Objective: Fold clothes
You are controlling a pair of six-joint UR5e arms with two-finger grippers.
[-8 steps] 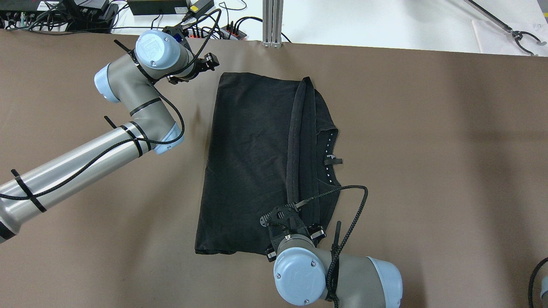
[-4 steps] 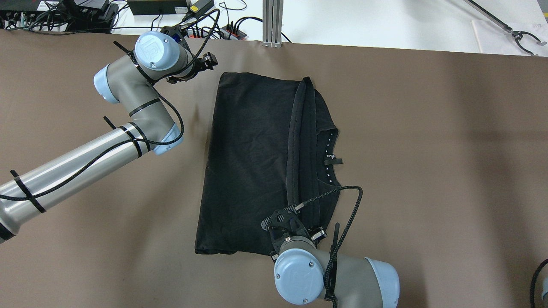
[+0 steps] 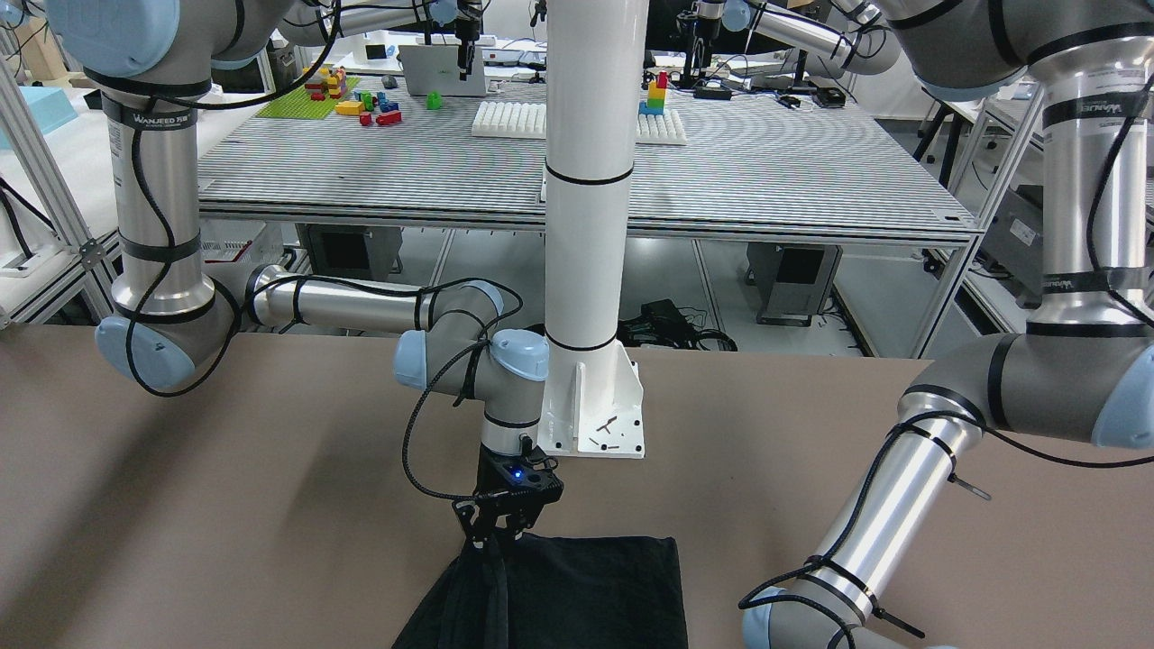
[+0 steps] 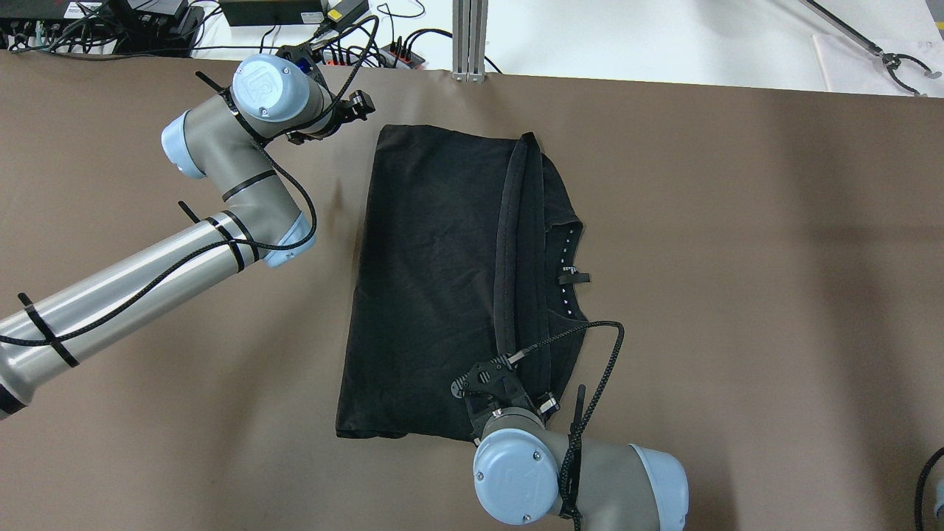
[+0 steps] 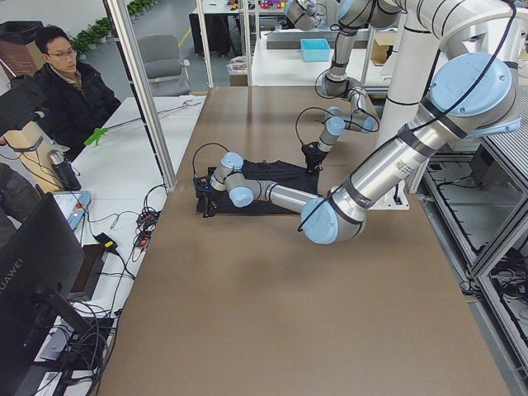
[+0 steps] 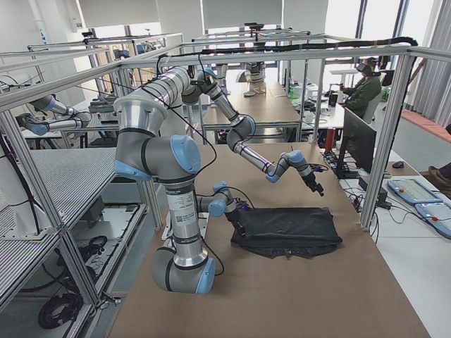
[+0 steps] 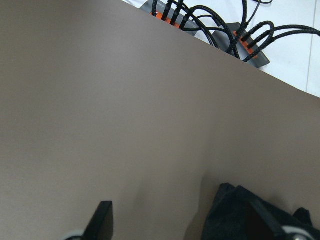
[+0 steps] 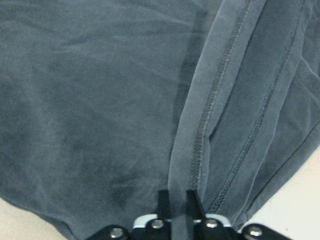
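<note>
Brown table (image 4: 737,258), clothes (image 4: 435,280) in right claw (image 8: 178,198)

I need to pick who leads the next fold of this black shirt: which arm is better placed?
Right. The right gripper is closing on the hem strip of the black shirt at its near end, while the left gripper hangs open beside the far corner, off the fabric, holding nothing.
</note>
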